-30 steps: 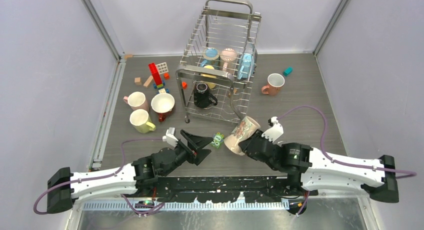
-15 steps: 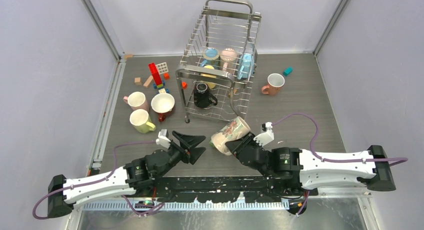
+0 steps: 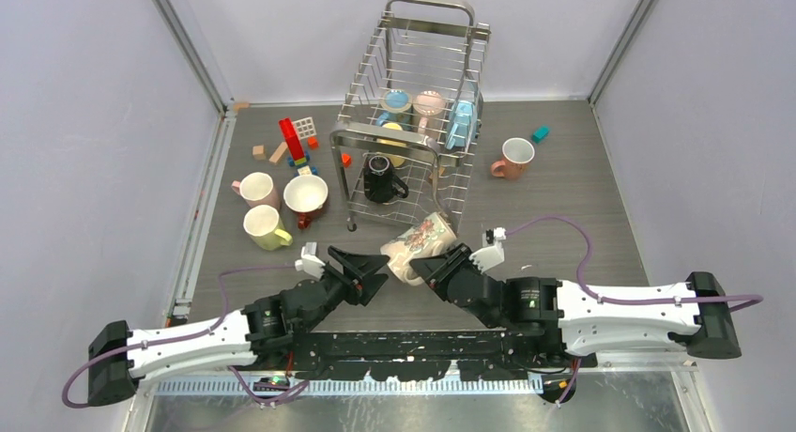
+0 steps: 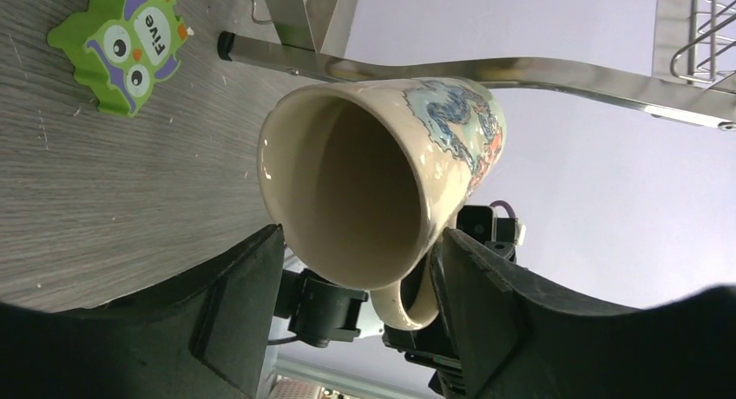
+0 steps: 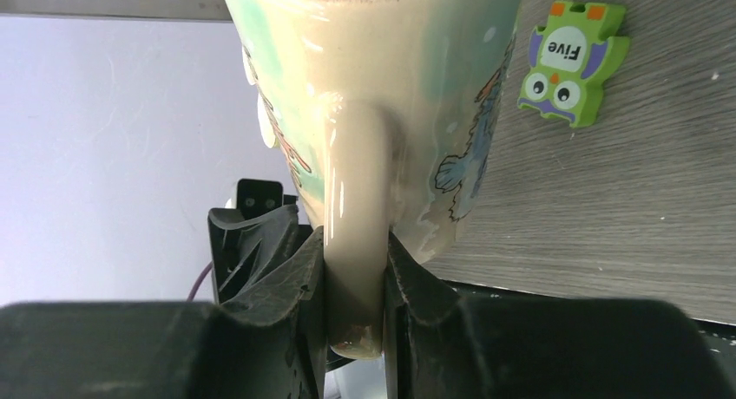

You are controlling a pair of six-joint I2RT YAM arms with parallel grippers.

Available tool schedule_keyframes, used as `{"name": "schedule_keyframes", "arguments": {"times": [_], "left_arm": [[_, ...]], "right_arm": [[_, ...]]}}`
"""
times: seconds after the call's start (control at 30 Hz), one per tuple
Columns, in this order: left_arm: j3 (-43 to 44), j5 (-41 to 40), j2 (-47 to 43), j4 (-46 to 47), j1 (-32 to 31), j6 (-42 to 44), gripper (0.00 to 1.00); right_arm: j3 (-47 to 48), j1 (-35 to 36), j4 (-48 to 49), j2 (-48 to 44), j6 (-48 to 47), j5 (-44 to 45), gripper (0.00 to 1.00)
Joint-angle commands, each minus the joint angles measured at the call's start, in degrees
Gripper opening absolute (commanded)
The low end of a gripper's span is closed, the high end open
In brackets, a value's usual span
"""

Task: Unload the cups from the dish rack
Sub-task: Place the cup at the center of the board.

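Top cam: high at near edge, looking down on whole table [image 3: 601, 169]. Wrist cams: close-up, facing each other, sharing printed mug [image 4: 382, 173] and green owl tag [image 4: 126, 43]

You had the held cup [image 3: 413, 247] at the dish rack's [image 3: 361, 84] 6 o'clock, between the left gripper [image 3: 375, 270] and right gripper [image 3: 429, 267]. Three cups [image 3: 305, 195] stood at its 8 o'clock, a lone cup [image 3: 514, 157] at 3.

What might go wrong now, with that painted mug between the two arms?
The right gripper pinches the cream painted ceramic mug only by its curved handle, so it may swivel or slip. The left gripper is open with the mug's mouth between its fingers; closing off-centre might knock it onto the grey table.
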Motion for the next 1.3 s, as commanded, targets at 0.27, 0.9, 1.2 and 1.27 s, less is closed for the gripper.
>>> {"name": "schedule_keyframes", "arguments": {"times": [0.27, 0.9, 1.2, 1.27], "left_arm": [[1.7, 5.4, -2.2, 4.9, 4.8, 4.2, 0.60], [-0.7, 5.9, -1.3, 16.3, 7.5, 3.3, 0.47], [-1.4, 2.1, -4.4, 17.8, 7.6, 4.2, 0.27], [-1.2, 2.1, -4.7, 17.4, 7.6, 4.5, 0.15]], "right_arm": [[-3.2, 0.3, 18.1, 0.2, 1.0, 1.8, 0.01], [-7.5, 0.3, 32.6, 2.8, 3.7, -2.7, 0.01], [-7.5, 0.3, 35.6, 4.7, 4.6, -4.2, 0.01], [-7.4, 0.3, 35.9, 5.1, 4.7, -4.5, 0.01]]}}
